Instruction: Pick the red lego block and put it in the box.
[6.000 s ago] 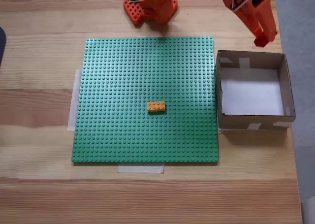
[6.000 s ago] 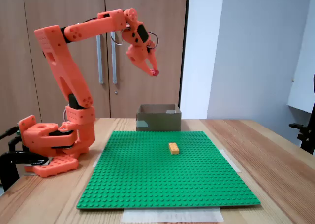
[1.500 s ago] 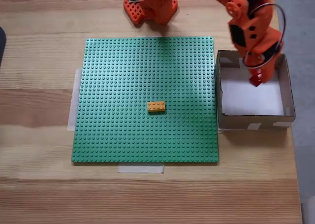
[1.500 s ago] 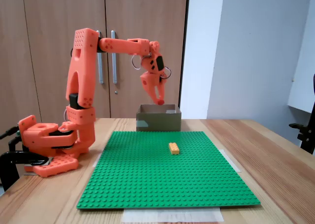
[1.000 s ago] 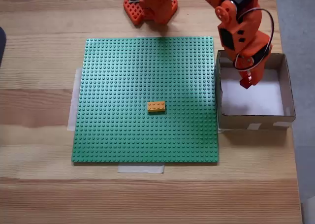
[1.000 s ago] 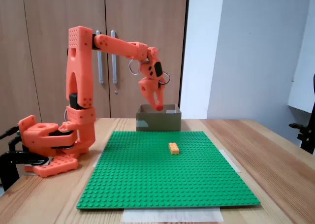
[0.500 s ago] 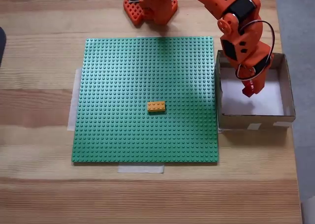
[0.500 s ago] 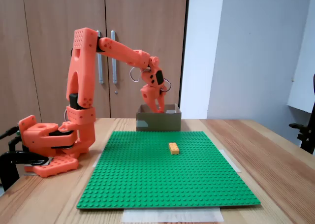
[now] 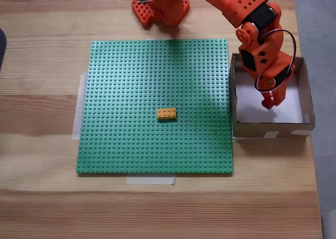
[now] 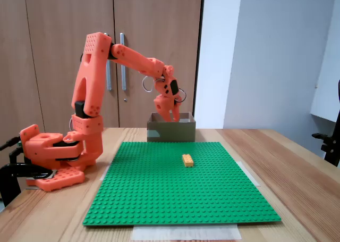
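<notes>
In a fixed view from above, my orange gripper (image 9: pixel 269 101) points down inside the box (image 9: pixel 268 128), low over its white floor near the front wall. A small red piece, the red lego block (image 9: pixel 269 98), shows pinched at the fingertips, so the jaws are shut on it. In a fixed view from the side, the gripper (image 10: pixel 171 112) dips to the rim of the box (image 10: pixel 171 131), whose brown wall hides the fingertips and the block.
A yellow-orange brick (image 9: pixel 166 113) (image 10: pixel 187 160) sits near the middle of the green studded baseplate (image 9: pixel 131 81) (image 10: pixel 180 199), left of the box. The arm's base (image 9: pixel 160 5) (image 10: pixel 50 157) stands at the table's far edge. Bare wood surrounds the plate.
The arm swung from high behind the box to over it, then lowered; in the last half second the gripper sank further toward the box's front wall, the red block still in it.
</notes>
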